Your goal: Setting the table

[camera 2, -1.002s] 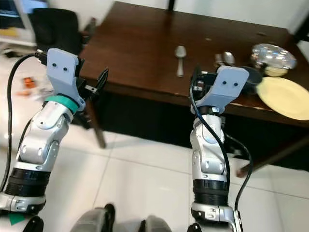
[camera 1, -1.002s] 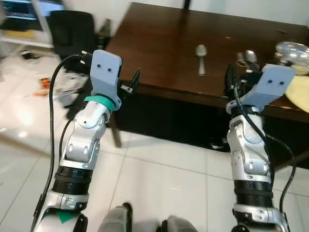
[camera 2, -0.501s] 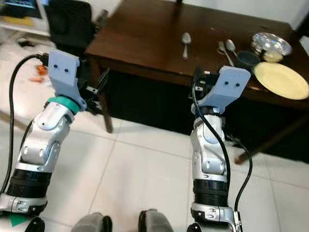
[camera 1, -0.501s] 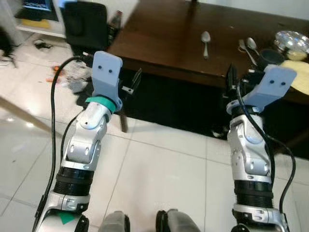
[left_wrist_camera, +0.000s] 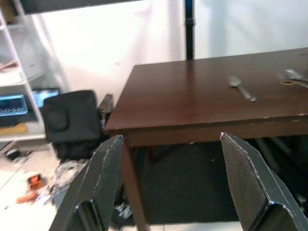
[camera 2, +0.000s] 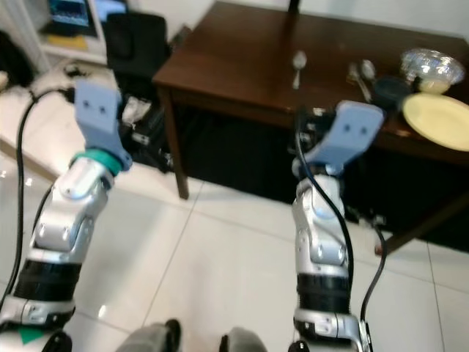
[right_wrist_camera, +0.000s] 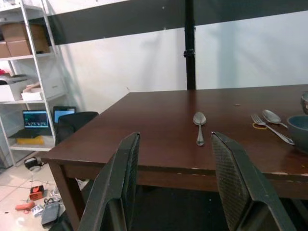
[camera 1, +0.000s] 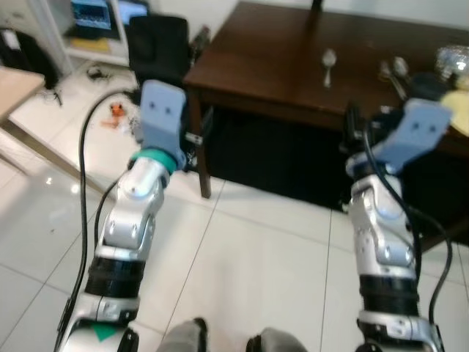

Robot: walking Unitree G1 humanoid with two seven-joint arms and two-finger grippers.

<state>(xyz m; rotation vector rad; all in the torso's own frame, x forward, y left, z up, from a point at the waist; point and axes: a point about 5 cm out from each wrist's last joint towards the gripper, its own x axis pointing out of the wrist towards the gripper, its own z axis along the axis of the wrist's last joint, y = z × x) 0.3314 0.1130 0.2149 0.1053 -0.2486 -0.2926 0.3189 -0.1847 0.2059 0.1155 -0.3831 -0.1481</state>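
A dark brown table (camera 2: 234,66) stands ahead. On it lie a lone spoon (camera 2: 298,60), then a fork and a second spoon (camera 2: 359,73), a dark bowl (camera 2: 392,89), a yellow plate (camera 2: 440,117) and a shiny bowl (camera 2: 432,66) toward the right end. Both arms are raised in front of the table, short of its near edge. My left gripper (left_wrist_camera: 172,138) is open and holds nothing; it faces the table's left corner. My right gripper (right_wrist_camera: 174,139) is open too, with nothing in it, and the lone spoon (right_wrist_camera: 198,126) lies beyond its fingers.
A black chair (camera 1: 157,48) stands left of the table, with lit screens (camera 1: 91,15) on white shelves behind it. Cables and small clutter (camera 1: 117,110) litter the floor there. A light wooden tabletop edge (camera 1: 15,88) juts in at far left. White tiles lie underfoot.
The whole view has shifted: the table now looks farther off and more of the floor and the room's left side shows. Both arms keep the same raised pose, grippers still open.
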